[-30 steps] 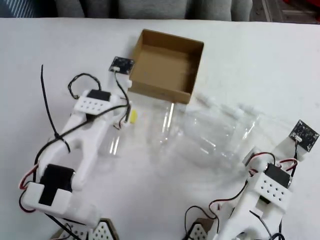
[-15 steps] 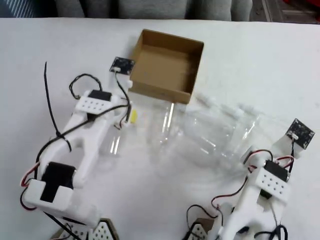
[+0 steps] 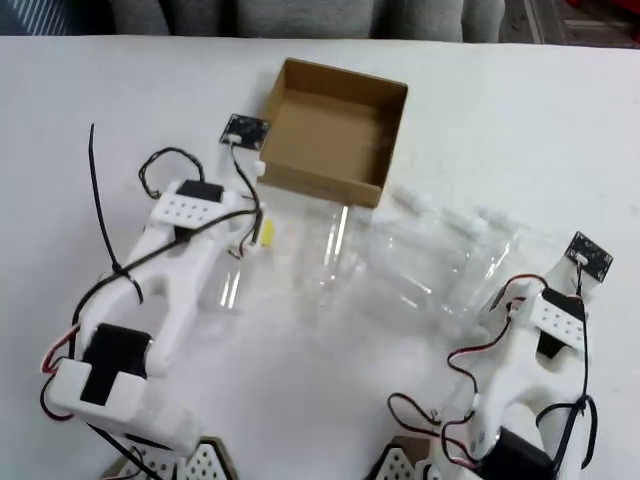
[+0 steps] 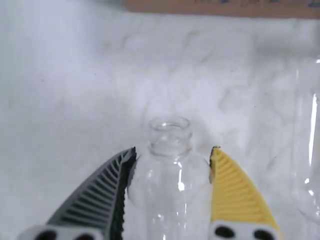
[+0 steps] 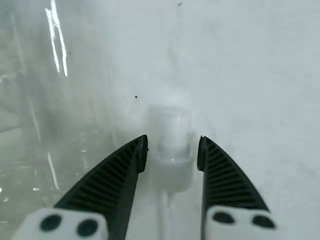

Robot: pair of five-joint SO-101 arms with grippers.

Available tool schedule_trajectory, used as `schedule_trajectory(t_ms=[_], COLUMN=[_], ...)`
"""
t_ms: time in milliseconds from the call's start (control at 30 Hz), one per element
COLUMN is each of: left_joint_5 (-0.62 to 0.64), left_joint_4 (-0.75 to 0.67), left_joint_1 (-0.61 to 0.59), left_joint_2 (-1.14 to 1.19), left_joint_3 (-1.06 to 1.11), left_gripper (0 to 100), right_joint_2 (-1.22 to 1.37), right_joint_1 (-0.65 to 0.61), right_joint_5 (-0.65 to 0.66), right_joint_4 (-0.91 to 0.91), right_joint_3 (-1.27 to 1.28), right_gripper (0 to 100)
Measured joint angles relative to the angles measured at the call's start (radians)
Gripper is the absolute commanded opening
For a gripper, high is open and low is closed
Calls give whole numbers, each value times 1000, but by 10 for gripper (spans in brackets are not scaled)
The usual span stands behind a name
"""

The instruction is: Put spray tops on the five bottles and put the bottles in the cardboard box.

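Nearest, the right gripper [image 5: 171, 146] stood narrow around a top [image 5: 171, 135], one jaw just beside each flank and a thin gap at both, so it did not grip yet. If the jaws closed off centre, I think the small smooth top could squirt out or tip, and the clear bottles [image 3: 420, 265] just beside it could be pushed and roll. A little farther, the left gripper [image 4: 172, 155] was closed on the shoulder of one bottle [image 4: 170, 192], its open neck pointing to the box [image 3: 320, 182]. This plastic looked slippery, so the bottle could turn or slide while the top is pressed on. There was little room between this neck and the near wall of the box. The table [image 3: 520, 120] had more free room to the far right, before its far edge.
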Motion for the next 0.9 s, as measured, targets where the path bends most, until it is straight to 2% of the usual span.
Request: schedule_trajectory(t_ms=[900], left_joint_5=[0], left_joint_4=[0], left_joint_1=[0], left_joint_2=[0], left_joint_3=[0], left_gripper=[21], right_joint_2=[15], right_joint_1=[0], right_joint_5=[49], right_joint_4=[35], right_joint_3=[0], right_gripper=[138])
